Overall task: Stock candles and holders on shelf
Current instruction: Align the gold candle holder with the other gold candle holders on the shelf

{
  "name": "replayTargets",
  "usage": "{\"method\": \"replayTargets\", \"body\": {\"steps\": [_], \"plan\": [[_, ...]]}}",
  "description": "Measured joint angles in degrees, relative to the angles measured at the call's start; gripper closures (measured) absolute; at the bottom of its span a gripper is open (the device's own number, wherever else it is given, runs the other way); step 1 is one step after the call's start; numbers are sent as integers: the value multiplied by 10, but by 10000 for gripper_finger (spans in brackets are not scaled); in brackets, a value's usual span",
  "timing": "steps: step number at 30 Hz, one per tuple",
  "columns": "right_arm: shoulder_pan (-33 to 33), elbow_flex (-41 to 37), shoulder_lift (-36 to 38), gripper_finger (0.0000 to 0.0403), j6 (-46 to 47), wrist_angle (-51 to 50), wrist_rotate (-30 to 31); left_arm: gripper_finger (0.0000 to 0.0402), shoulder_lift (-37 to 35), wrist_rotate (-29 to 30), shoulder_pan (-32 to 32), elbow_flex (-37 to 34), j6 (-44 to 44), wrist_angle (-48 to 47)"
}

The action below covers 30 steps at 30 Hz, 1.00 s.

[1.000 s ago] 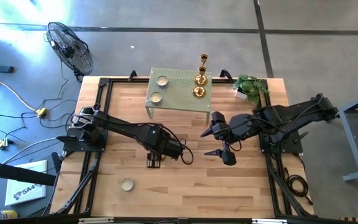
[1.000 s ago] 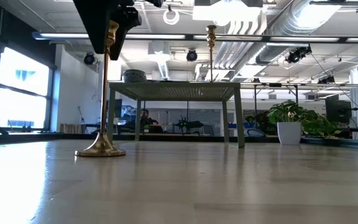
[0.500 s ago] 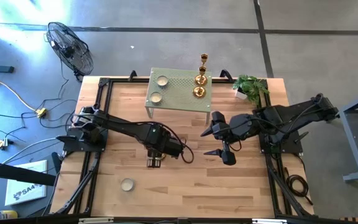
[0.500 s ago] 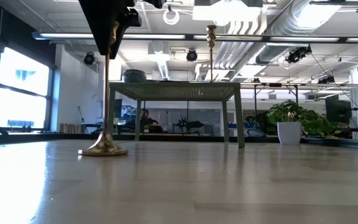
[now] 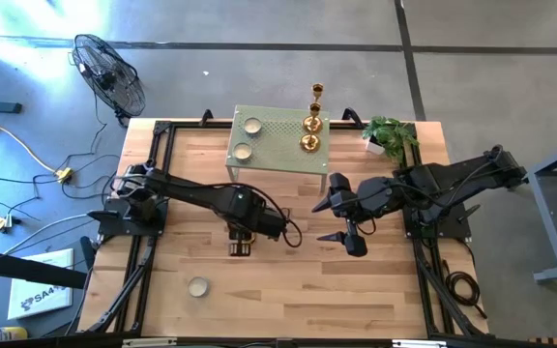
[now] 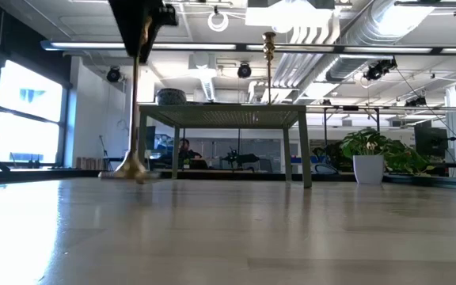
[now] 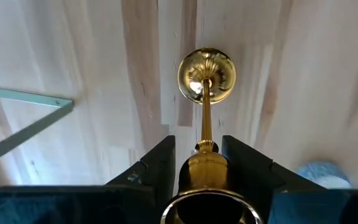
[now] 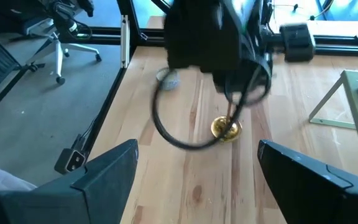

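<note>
While upright, left hand [image 7: 207,163] clasps holder [image 7: 206,78].

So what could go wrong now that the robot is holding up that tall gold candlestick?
The left hand grips the tall candlestick only near its top, so its heavy base could swing or slip loose. The shelf already holds two candlesticks and two candles, so setting it down might knock one over.

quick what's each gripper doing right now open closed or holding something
Left gripper: closed on the tall gold holder, gripping it near the top.
Right gripper: open, holding nothing.
</note>
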<state>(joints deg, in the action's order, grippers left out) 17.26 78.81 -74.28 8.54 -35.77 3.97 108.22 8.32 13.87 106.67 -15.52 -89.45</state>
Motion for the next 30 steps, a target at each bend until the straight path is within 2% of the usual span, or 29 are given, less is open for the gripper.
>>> {"method": "replayTargets", "body": {"steps": [4,8,13,19,24,30], "plan": [[0,0,0,77,0,-1,3,286,-1,-2,0,71,-2,-6],[0,0,0,77,3,-14,0,286,-8,2,0,171,1,-6],[0,0,6,77,2,-31,8,286,-6,39,0,281,11,-5],[-17,0,5,77,-32,11,17,286,-28,83,0,272,19,28],[-60,0,0,77,-59,24,59,286,-29,122,0,272,50,95],[-98,0,-23,78,-59,65,-5,286,-29,124,0,272,106,187]]}}
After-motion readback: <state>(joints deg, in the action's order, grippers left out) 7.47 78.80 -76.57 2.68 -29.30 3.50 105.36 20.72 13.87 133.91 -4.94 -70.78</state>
